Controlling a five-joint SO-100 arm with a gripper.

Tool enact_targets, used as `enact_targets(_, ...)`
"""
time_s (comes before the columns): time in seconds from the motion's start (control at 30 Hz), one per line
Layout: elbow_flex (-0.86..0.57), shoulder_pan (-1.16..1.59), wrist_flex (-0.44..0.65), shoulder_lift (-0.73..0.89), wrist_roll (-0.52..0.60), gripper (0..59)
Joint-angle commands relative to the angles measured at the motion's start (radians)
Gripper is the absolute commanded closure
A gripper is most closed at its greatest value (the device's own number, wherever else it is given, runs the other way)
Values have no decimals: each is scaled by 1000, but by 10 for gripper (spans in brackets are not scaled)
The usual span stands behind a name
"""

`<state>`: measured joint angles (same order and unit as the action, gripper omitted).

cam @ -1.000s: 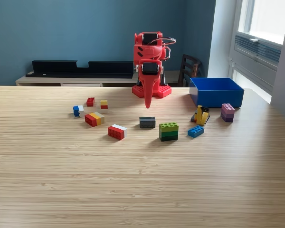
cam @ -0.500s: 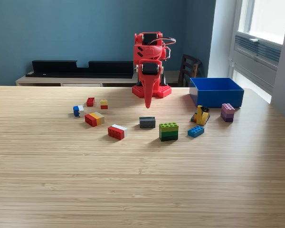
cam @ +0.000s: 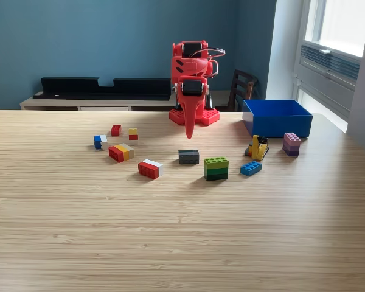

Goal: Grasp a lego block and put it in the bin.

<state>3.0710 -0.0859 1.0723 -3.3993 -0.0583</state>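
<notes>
Nothing's budged across the last second: the red arm's hand (cam: 189, 134) still hangs point-down, pressed together and holding nothing, just behind the dark grey block (cam: 188, 156). Blocks sit scattered on the surface (cam: 182, 231), the blue bin (cam: 277, 118) off to the exterior view's right. So I'd say the task hasn't really started.

The red arm (cam: 191, 79) sits folded at the far middle of the scene, its upper links stacked upright. Its gripper (cam: 190, 131) angles down and forward in front of the base, jaws closed to a point, holding nothing.
</notes>
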Motion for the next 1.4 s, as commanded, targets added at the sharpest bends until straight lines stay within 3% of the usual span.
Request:
enact_targets(0.03, -6, -2, -15, -14, -8, 585)
enact_targets(0.97, -38, 6, -95, 8, -11, 586)
enact_targets(1.1, -69, 5, -161, 138, -5, 586)
enact_targets(1.4, -212, 5, -288, 606, 18, 586)
